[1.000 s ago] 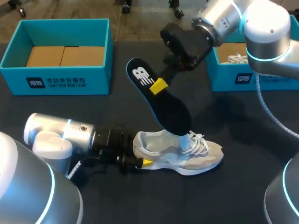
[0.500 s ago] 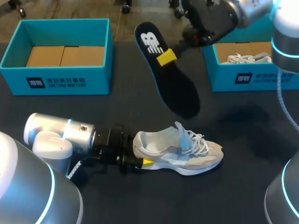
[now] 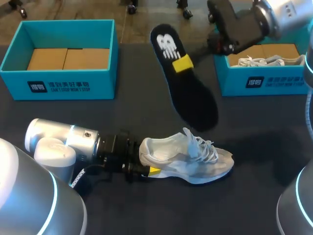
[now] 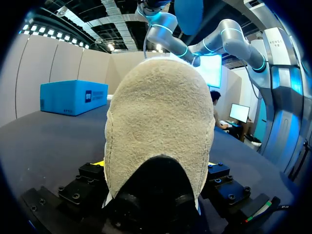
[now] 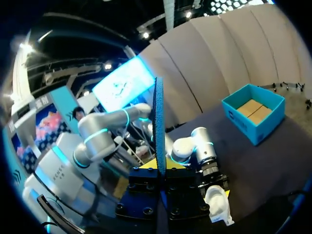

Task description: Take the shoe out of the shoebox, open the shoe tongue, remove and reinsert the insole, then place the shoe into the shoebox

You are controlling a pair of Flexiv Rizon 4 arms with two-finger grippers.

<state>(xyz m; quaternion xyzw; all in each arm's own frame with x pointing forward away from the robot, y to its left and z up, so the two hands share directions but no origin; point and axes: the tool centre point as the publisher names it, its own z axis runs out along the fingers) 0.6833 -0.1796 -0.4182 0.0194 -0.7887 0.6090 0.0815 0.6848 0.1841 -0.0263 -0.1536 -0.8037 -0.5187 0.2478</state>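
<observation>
R gripper (image 3: 182,62) is pinched shut on the black insole (image 3: 191,95), holding it in the air above the bench (image 3: 122,117). The shoe (image 3: 188,159) lies on the bench near side, toe to the right. L gripper (image 3: 148,170) looks clamped on its heel, tho its tips are mostly hidden. One teal shoebox (image 3: 58,87) sits far left, another (image 3: 264,83) far right.

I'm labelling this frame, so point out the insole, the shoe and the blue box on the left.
insole (image 3: 190,85), head view, black top face at mid-length.
shoe (image 3: 195,166), head view, grey side of the upper.
left blue box (image 3: 105,84), head view, its front wall.
</observation>
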